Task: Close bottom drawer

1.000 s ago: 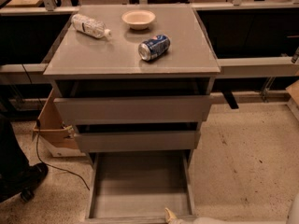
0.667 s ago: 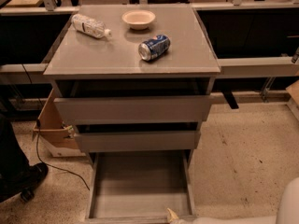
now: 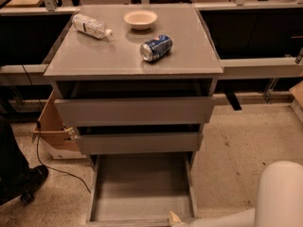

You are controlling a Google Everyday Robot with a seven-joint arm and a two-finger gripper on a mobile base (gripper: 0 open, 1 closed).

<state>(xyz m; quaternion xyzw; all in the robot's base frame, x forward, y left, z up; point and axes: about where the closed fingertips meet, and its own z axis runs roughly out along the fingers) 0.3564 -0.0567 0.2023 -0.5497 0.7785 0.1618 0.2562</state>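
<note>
Here the gripper [image 3: 175,219] sits at the open bottom drawer's [image 3: 142,188] front rim.

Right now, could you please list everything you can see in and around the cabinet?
cabinet: one, grey, centre of view
water bottle: one, clear, lying on the cabinet top, back left
bowl: one, cream, cabinet top, back centre
can: one, blue, on its side, middle of the cabinet top
upper drawers: two, grey, stacked under the top
bottom drawer: one, grey, pulled open near the floor
cardboard box: one, brown, floor left of the cabinet
cable: one, black, floor at left
robot arm: one, white, bottom right corner
gripper: one, tan tip, at the bottom drawer's front edge
</note>
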